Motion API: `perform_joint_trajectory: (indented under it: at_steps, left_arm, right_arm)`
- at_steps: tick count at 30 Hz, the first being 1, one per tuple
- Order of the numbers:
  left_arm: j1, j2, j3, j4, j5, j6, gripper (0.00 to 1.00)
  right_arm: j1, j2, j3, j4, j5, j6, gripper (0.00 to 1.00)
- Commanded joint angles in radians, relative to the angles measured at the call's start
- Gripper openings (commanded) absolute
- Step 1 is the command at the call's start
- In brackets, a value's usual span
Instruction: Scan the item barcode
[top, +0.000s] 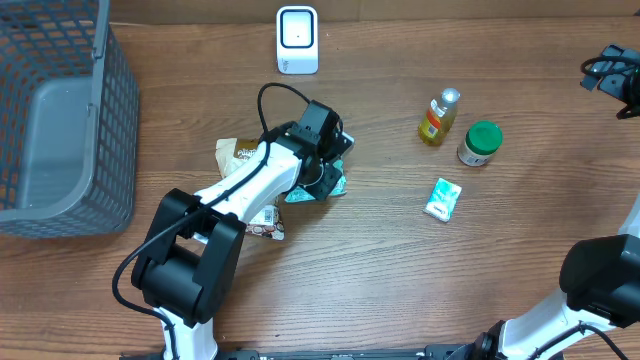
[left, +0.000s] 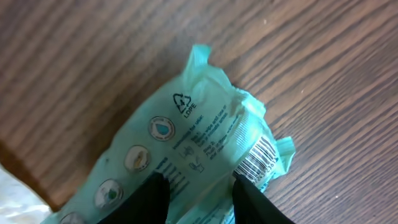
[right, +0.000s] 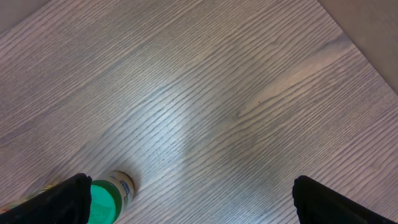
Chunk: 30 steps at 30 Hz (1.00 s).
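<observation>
Packet mint-green, crinkled; barcode facing up.

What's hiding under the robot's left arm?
A teal packet and a crinkly snack bag peek out. The left arm covers the rest, so more could be hidden.

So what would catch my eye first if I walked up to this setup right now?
Your eye would probably go first to the left gripper, pinching a crinkly mint-green packet at the centre of the overhead view. The packet's barcode is plain to see in the wrist view. Beyond it, a white scanner stands at the far edge, and a big grey mesh basket fills the left corner.
</observation>
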<state>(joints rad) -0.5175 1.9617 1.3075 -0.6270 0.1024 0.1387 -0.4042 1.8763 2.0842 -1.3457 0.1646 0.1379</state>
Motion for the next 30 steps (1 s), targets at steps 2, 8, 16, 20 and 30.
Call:
perform_joint_trajectory:
  at_steps: [2, 8, 16, 20, 30]
  left_arm:
    - [-0.007, 0.013, -0.041, 0.022, 0.021, 0.022, 0.38]
    - [-0.006, 0.013, -0.064, 0.039, -0.001, 0.022, 0.42]
    - [-0.006, 0.013, -0.069, 0.041, -0.001, 0.022, 0.51]
    - [-0.006, 0.013, -0.069, 0.040, -0.002, 0.022, 0.53]
    - [-0.007, 0.013, -0.078, 0.026, -0.028, -0.020, 0.64]
  right_arm:
    - [-0.001, -0.006, 0.009, 0.005, 0.007, 0.004, 1.00]
    - [-0.001, -0.006, 0.009, 0.005, 0.007, 0.005, 1.00]
    - [-0.001, -0.006, 0.009, 0.005, 0.007, 0.004, 1.00]
    - [-0.001, -0.006, 0.009, 0.005, 0.007, 0.004, 1.00]
    - [-0.001, -0.006, 0.009, 0.005, 0.007, 0.004, 1.00]
